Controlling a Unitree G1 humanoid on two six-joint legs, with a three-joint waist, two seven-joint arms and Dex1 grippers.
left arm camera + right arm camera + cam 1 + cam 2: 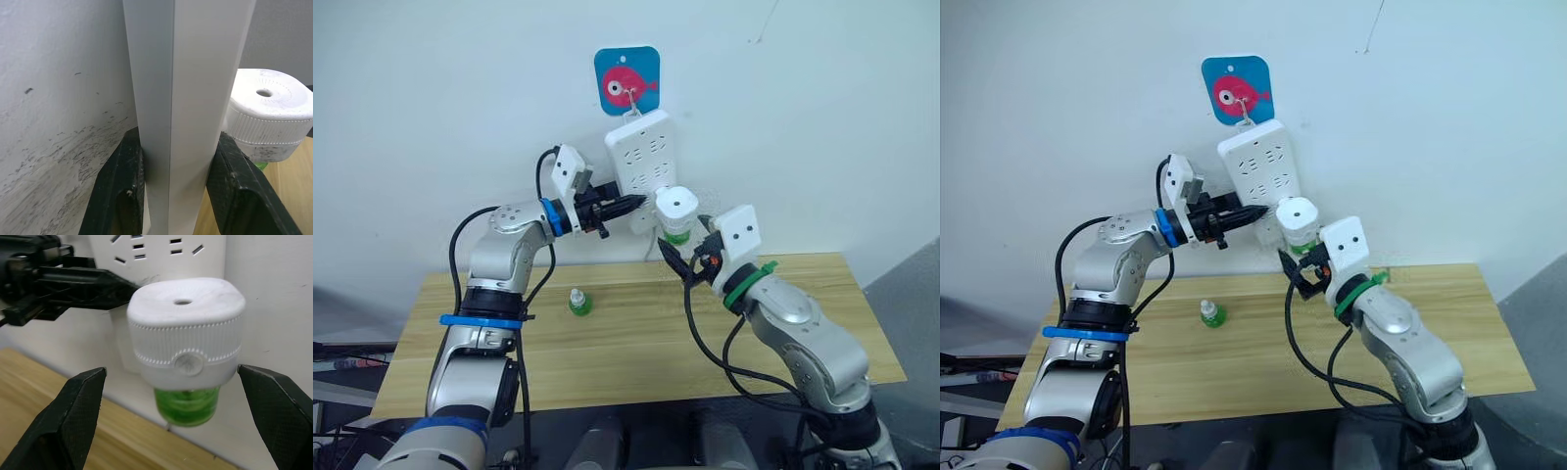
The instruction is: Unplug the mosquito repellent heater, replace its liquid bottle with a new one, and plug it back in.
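Two black-fingered grippers meet near the centre of the head views, just below a blue square wall hook with a pink fish (627,80). From that hook a tall white multi-socket power strip (641,157) hangs tilted against the white wall. The left gripper (628,204) reaches in from the left of the frame, and its two fingers (122,191) are closed on the strip's lower edge, one on each side of the white slab, as the left wrist view shows. The small white rounded plastic mosquito repellent heater (675,205) sits plugged into the lower right part of the strip, its round face with the dark centre hole turned upward and a green liquid bottle (189,405) screwed in beneath it. The right gripper (186,396) comes up from the lower right, its fingers spread wide on either side of the heater, touching nothing. On the light wooden table (822,323), left of centre, stands a small green bottle with a white cap (579,302), well apart from both grippers.
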